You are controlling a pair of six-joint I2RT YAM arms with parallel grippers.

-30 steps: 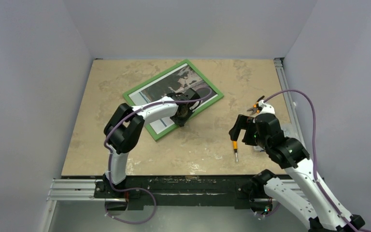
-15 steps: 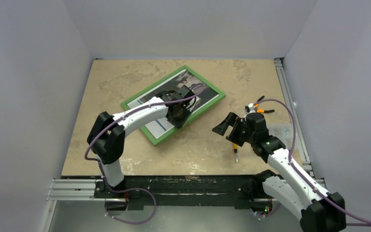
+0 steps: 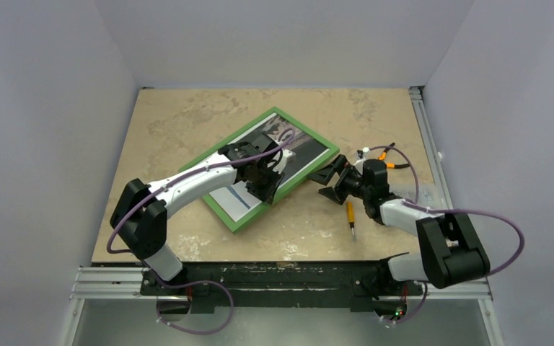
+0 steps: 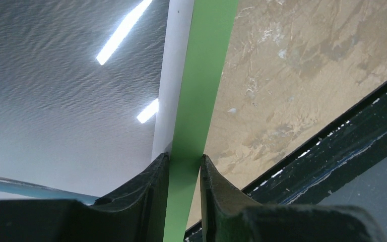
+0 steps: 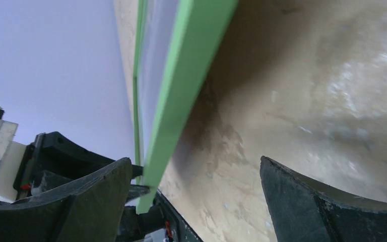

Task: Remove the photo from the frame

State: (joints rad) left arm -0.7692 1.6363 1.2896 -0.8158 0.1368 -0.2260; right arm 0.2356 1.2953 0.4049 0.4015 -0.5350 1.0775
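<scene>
Right arm swung in low from right side of table (image 3: 187, 115) toward frame (image 3: 306, 130); left arm lifted and drew back toward the front edge, frame shifted slightly.
Left tool (image 4: 185, 160) clamped on green frame bar, one finger either side.
Right tool (image 5: 195, 162) spread wide, holding nothing, just beside frame's right corner.
Frame mid-table, askew; gripped edge looks lifted off table in right wrist view.
Photo (image 3: 297, 142) still seated in frame, face up.
Progress: early. Frame secured only; photo not freed. Left to do: reach the back, push or pull print out.

Orange-handled screwdriver (image 3: 350, 216) on beige table (image 3: 180, 115)
</scene>
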